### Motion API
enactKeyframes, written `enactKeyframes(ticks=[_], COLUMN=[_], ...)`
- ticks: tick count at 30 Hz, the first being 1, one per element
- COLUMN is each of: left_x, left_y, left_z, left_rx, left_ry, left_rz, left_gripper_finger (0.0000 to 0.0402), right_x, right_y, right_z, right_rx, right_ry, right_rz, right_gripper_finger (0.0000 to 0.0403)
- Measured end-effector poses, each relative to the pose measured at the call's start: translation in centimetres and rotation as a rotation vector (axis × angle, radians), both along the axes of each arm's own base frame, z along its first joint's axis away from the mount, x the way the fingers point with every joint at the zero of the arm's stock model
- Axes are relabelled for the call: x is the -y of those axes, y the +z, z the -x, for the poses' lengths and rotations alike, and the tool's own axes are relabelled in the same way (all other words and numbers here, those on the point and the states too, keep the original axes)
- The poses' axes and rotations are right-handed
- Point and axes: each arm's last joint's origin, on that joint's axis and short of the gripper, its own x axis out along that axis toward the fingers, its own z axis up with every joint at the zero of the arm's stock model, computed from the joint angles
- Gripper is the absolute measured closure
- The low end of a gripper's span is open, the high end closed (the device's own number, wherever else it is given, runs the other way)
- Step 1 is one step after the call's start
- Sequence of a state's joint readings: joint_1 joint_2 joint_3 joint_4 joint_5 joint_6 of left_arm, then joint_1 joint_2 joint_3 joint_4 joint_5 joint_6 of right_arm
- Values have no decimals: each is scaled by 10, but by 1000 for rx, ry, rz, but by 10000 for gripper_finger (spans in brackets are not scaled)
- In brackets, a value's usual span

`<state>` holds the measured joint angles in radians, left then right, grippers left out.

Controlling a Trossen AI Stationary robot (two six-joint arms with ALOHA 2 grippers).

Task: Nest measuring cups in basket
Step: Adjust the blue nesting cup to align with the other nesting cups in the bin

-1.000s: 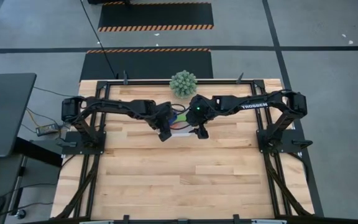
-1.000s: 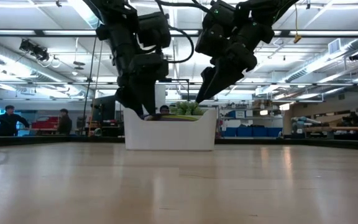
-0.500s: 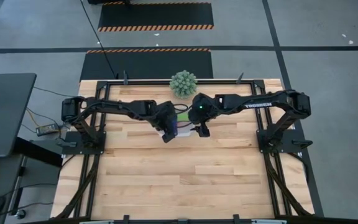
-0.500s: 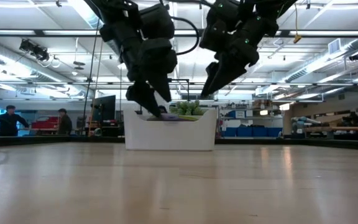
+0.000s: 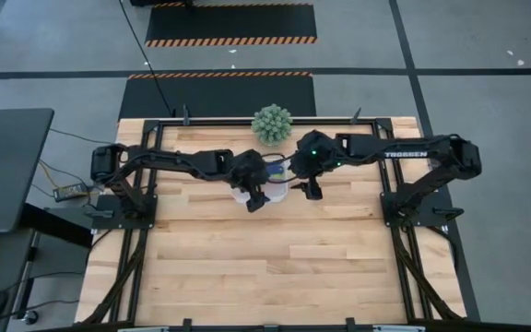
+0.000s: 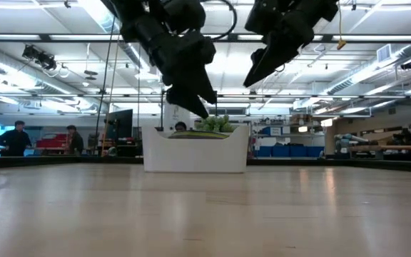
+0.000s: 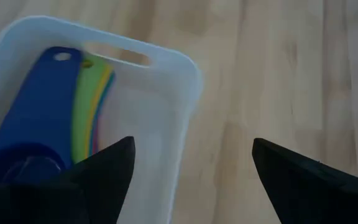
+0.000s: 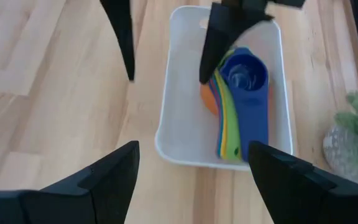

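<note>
The white basket [image 8: 173, 93] stands on the table at mid-far, also seen in the low view [image 6: 195, 151]. Inside it lie the measuring cups [image 8: 244, 87], nested in one stack with the dark blue one on top and the green, yellow and orange edges showing beneath; their handles fan out together [image 7: 86, 106]. My left gripper [image 7: 191, 174] hangs open above the basket's near side. My right gripper [image 8: 194, 177] is open too, higher up and to the right of the basket [image 5: 313, 191]. Neither touches anything.
A spiky green ball-shaped plant [image 5: 272, 124] sits just beyond the basket at the table's far edge. Bare wooden tabletop [image 5: 275, 267] spreads across the near half. People stand far back in the room [image 6: 13, 137].
Both grippers have risen away from the basket. The left one's fingers were down at the basket's left end and have lifted out, shifting toward the right. The right one has climbed higher and drawn toward the table's right edge. The basket has stayed put.
</note>
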<state>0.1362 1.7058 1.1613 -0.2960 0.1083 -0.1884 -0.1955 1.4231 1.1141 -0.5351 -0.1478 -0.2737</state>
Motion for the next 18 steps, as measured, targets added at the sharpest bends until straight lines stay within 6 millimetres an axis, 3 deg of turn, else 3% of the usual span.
enactKeyframes(ticks=[5, 10, 18], left_x=[9, 9, -8], left_y=[10, 9, 5], left_z=[-3, -2, -7], left_rx=[-37, -85, -70], left_ry=[-64, -64, -63], left_rz=[-207, -434, -457], left_gripper_finger=[73, 72, 72], right_x=[-2, -4, -3], right_y=[7, -7, -36], right_z=[12, 21, 18], right_rx=[-16, -16, 122], right_ry=[-47, -66, -59], right_rz=[-12, -30, -2], right_gripper_finger=[96, 96, 96])
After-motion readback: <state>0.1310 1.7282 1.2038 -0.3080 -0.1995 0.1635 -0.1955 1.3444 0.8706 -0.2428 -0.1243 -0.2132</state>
